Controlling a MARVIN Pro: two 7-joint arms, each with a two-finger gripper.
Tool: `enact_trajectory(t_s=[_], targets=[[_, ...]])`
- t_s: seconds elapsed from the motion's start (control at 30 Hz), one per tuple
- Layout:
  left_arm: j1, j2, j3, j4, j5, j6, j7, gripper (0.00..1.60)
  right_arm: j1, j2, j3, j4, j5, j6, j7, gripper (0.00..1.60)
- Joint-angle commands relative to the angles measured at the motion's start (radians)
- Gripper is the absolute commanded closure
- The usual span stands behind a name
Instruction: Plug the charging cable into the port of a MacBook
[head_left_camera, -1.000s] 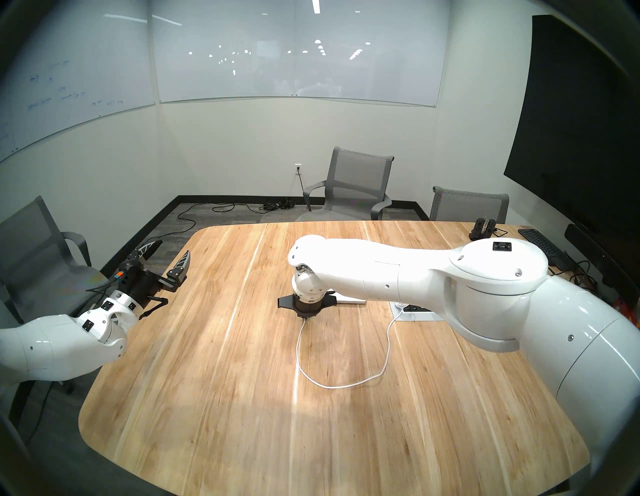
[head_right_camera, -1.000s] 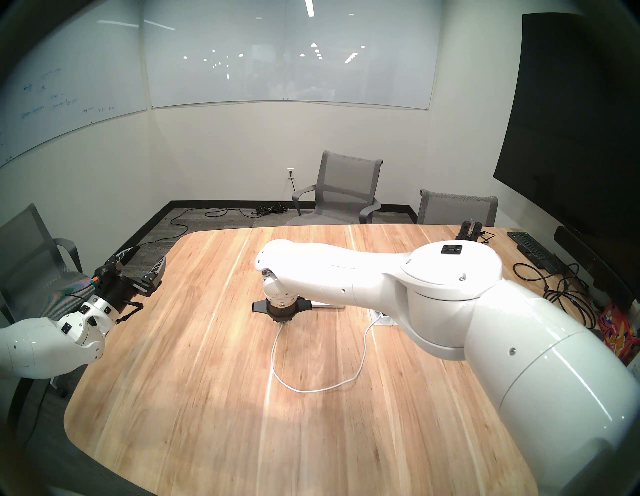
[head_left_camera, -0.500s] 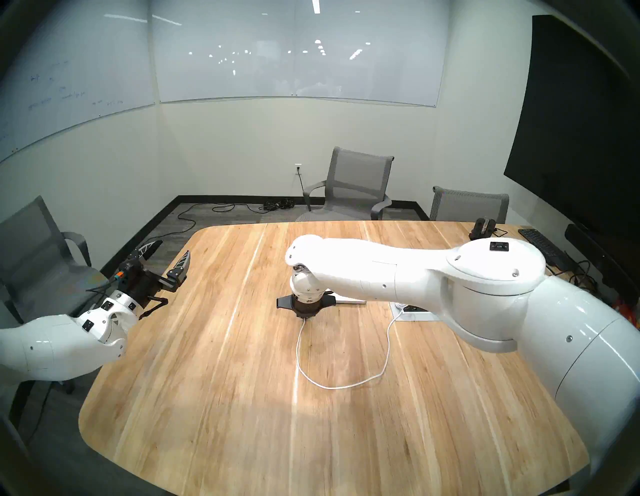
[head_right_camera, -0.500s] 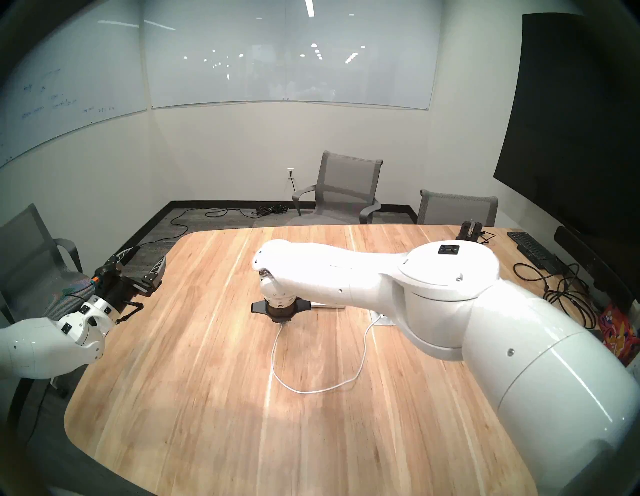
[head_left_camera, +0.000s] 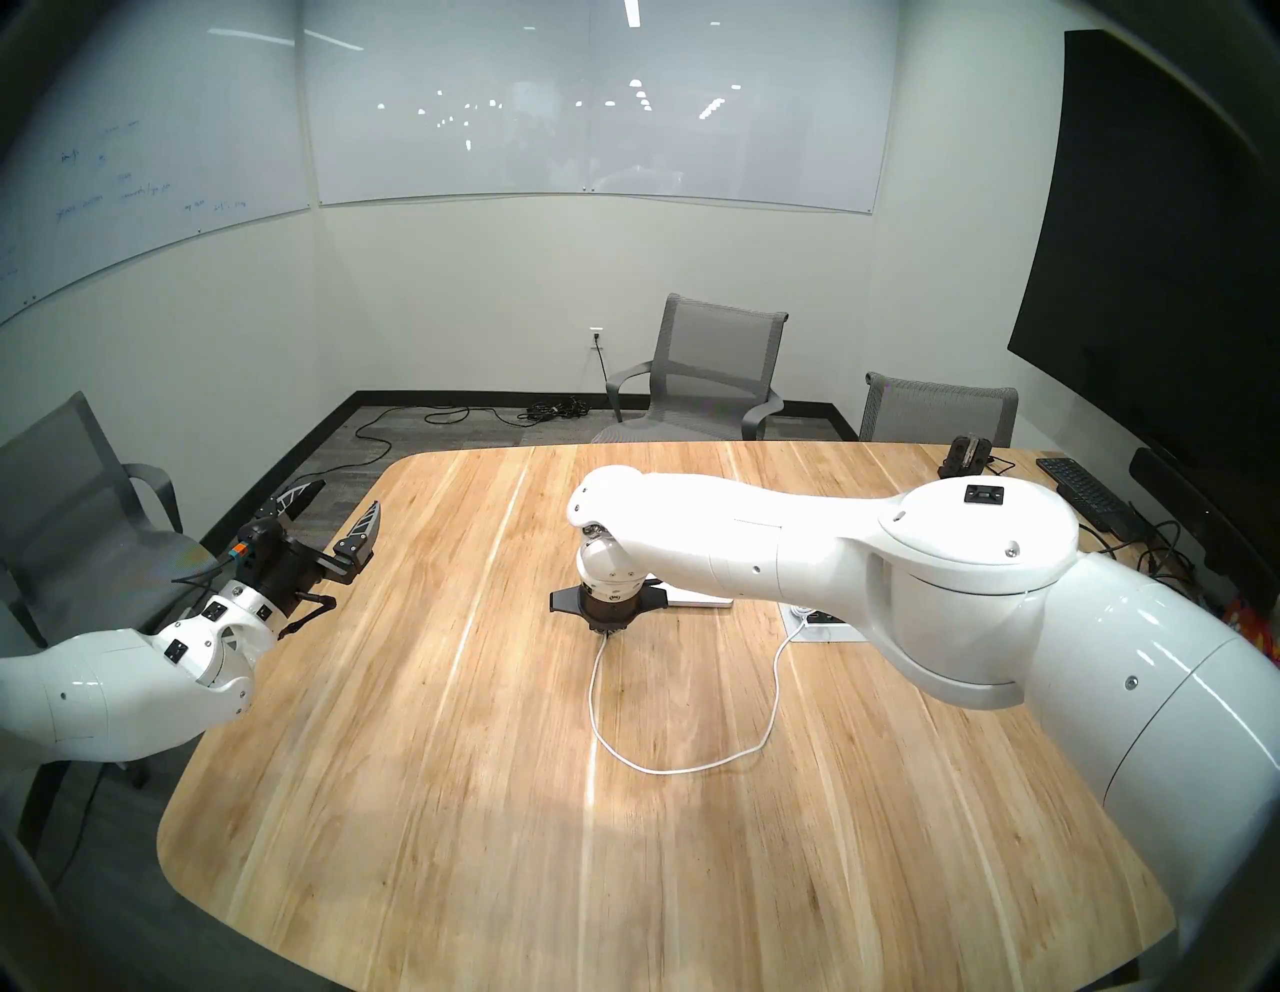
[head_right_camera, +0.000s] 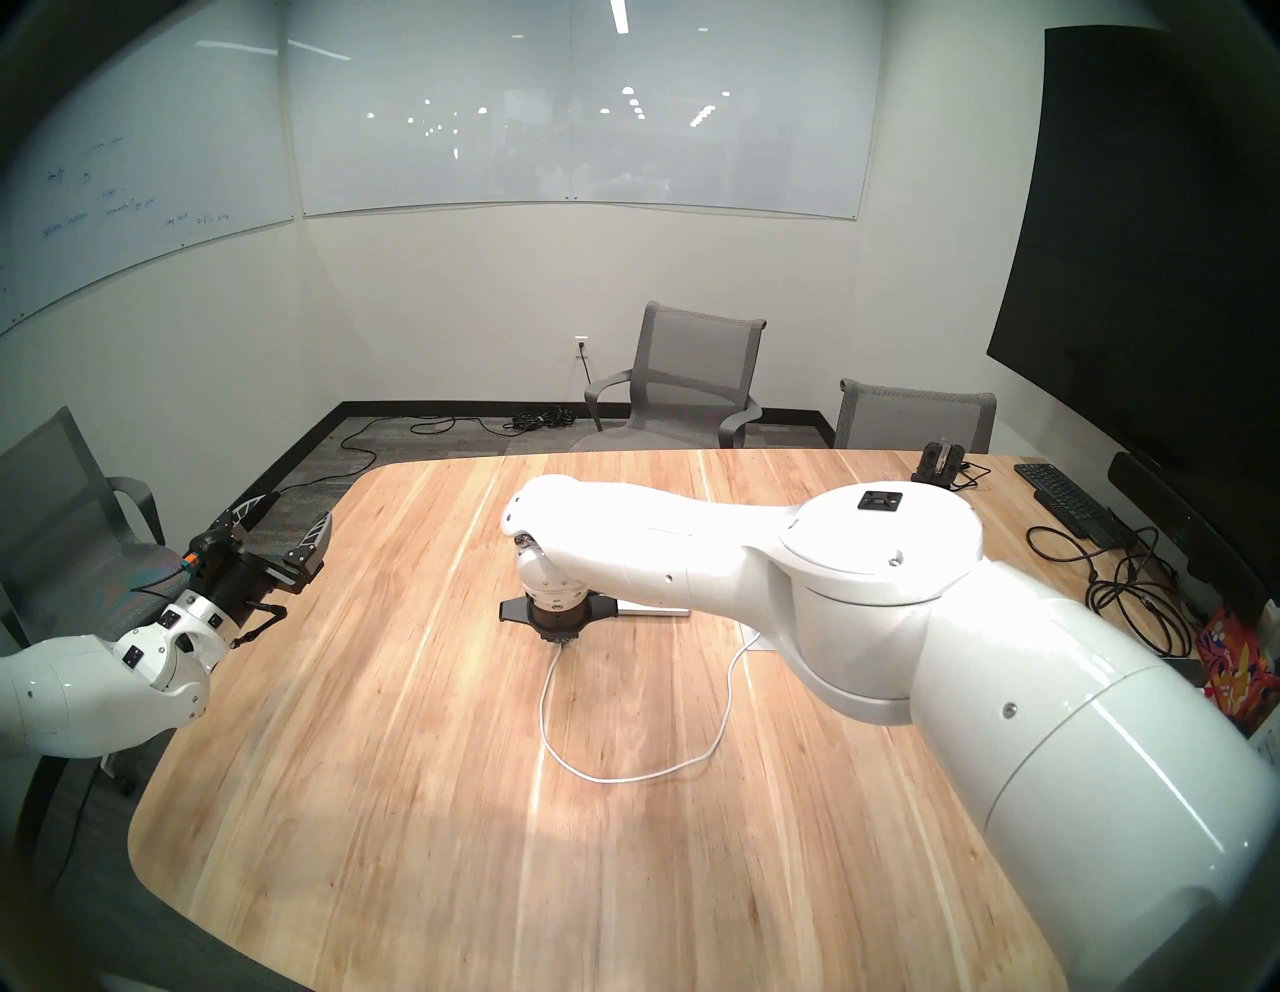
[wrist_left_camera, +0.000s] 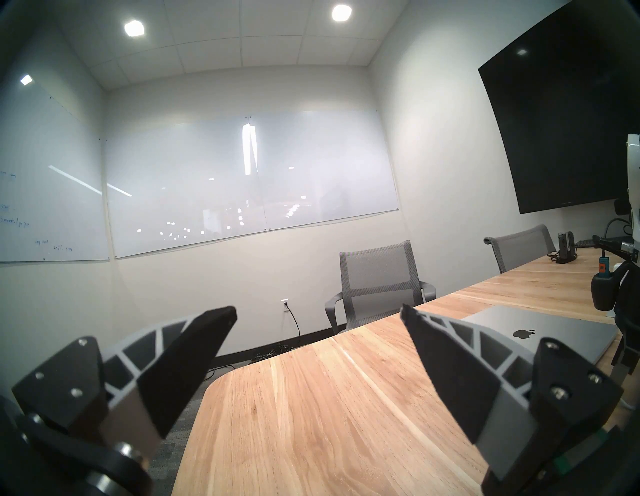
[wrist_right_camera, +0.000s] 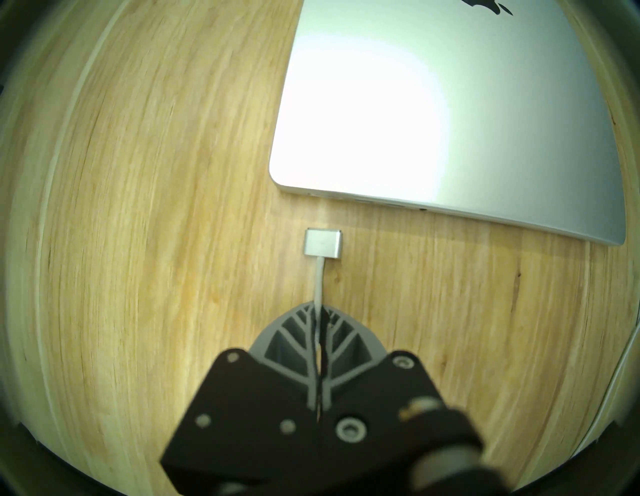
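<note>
Right gripper (wrist_right_camera: 317, 308) pinched tight on the charging cable (wrist_right_camera: 318, 277), connector just short of the MacBook (wrist_right_camera: 450, 114) edge at 12 o'clock. Left gripper (wrist_left_camera: 317, 350) wide open, holding nothing.

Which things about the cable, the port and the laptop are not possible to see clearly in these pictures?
- The port: in the right wrist view the slots on the MacBook edge are too small and glare-washed to separate.
- MacBook in the head views: mostly hidden behind the right arm; only a strip shows.
- The charging cable: its pinched part is hidden inside the shut right gripper.
- The cable's far end: it runs under the right arm; the brick is hidden.
</note>
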Motion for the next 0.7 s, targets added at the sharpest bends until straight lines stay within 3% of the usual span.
enact_trajectory(t_s=[0.0, 0.37, 0.67], targets=[[-0.015, 0.001, -0.014, -0.002, 0.002, -0.008, 0.002, 0.0, -0.006, -0.001, 0.0, 0.0, 0.0, 0.0, 0.008, 1.6], [-0.015, 0.001, -0.014, -0.002, 0.002, -0.008, 0.002, 0.0, 0.004, -0.036, 0.0, 0.066, -0.009, 0.025, 0.039, 1.6], [-0.015, 0.001, -0.014, -0.002, 0.002, -0.008, 0.002, 0.0, 0.007, -0.029, 0.001, 0.084, -0.012, 0.036, 0.057, 1.6]])
